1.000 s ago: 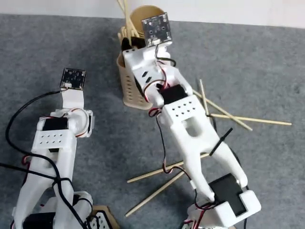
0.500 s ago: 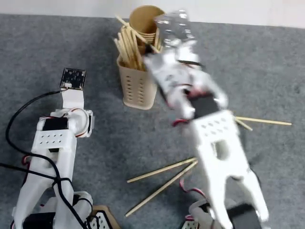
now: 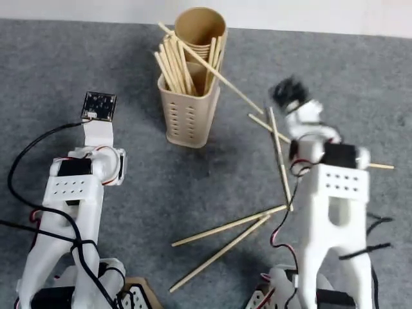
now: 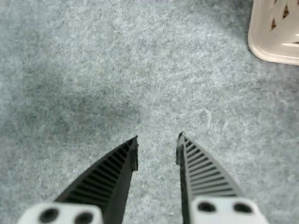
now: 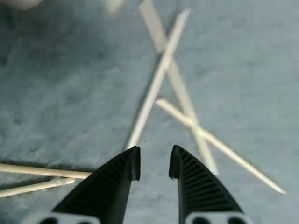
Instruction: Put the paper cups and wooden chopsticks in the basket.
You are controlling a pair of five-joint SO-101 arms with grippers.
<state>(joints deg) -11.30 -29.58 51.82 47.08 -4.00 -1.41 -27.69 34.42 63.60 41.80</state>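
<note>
A beige slotted basket [image 3: 190,119] stands at the table's far middle. It holds stacked paper cups [image 3: 200,29] and several wooden chopsticks [image 3: 175,61]. One of these chopsticks [image 3: 228,84] leans out of the basket toward the right. Loose chopsticks lie on the grey mat: one [image 3: 279,154] beside my right arm and a pair [image 3: 225,226] nearer the front. My right gripper [image 5: 154,151] hangs open and empty just above crossed chopsticks [image 5: 159,79]. My left gripper [image 4: 157,139] is open over bare mat, with the basket's corner [image 4: 275,37] off to one side.
Another chopstick [image 3: 360,164] sticks out from behind the right arm [image 3: 335,193]. The left arm [image 3: 74,193] and its black cable fill the near left. The mat ends at a white strip [image 3: 322,16] along the far side.
My right arm has swung away from the basket to the right and now hangs over the loose chopsticks. A chopstick now leans out of the basket. The left arm has not moved.
</note>
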